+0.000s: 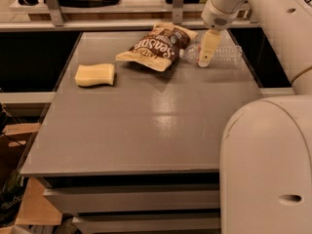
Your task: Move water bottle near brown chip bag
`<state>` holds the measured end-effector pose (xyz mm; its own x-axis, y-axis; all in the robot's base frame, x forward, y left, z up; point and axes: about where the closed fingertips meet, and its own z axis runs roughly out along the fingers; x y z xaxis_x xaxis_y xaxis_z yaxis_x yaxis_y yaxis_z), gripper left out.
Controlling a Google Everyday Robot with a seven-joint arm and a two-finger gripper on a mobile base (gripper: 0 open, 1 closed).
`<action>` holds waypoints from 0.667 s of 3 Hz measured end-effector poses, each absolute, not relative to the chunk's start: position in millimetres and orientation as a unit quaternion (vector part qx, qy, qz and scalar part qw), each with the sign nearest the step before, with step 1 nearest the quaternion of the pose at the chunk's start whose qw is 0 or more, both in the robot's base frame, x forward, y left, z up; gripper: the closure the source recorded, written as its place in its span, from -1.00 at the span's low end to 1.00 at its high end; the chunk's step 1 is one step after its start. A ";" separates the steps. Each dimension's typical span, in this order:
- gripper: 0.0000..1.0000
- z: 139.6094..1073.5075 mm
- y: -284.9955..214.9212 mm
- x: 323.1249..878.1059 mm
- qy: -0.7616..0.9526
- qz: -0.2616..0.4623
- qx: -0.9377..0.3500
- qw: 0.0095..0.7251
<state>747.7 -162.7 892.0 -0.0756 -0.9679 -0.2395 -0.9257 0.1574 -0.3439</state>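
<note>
The water bottle (225,54) is clear and ribbed. It lies on its side at the far right of the grey table (146,126), with its cap end pointing left toward the brown chip bag (155,46). The bag is crinkly brown with cream edges and white lettering, and it lies just left of the bottle, nearly touching it. My gripper (205,56) reaches down from the white arm (225,6) onto the bottle's neck end, hiding part of the bottle and its label.
A pale yellow sponge block (95,74) lies at the table's left. A shelf rail with metal posts (53,4) runs behind the table. My white robot body (265,165) fills the lower right. Cardboard boxes (14,145) sit on the floor at the left.
</note>
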 end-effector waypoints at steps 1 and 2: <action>-1.00 901.5 -163.5 734.5 0.703 -0.031 -0.683 0.193; -1.00 907.7 -163.0 728.5 0.679 -0.024 -0.709 0.189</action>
